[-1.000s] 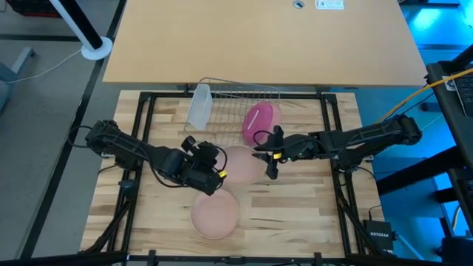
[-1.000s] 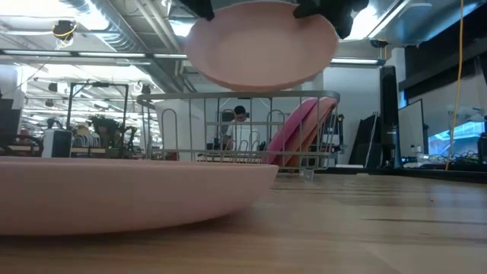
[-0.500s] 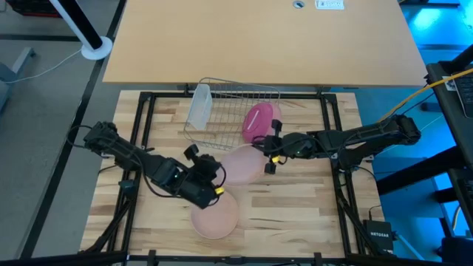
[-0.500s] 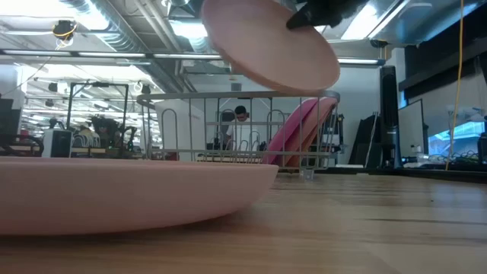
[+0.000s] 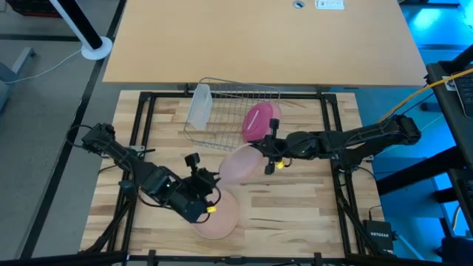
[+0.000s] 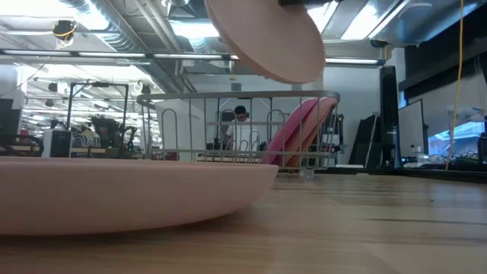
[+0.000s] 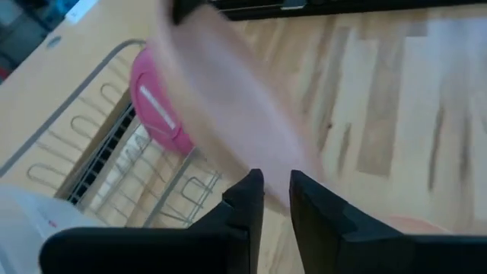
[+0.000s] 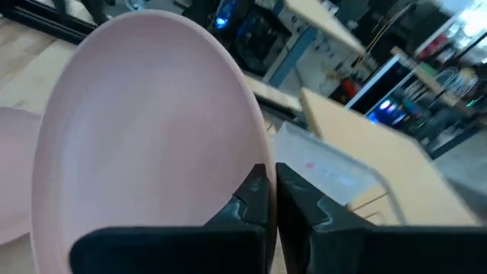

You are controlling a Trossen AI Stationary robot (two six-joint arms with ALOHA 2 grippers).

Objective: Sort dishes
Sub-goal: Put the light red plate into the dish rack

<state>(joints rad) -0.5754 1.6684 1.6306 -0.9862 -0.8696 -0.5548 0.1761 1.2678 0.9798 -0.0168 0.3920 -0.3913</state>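
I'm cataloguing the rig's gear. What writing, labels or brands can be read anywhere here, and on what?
"NETGEAR": on the small black box at the table's right front corner, high view.
White label with red print on the tan tabletop's far edge: too small to read.
Red mark on the tumbler, right wrist view: blurred, unreadable.
Plates and rack: no text visible.

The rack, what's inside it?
A magenta plate stands on edge inside the rack, and a whitish tumbler sits at its other end. What's behind the plate is hidden.
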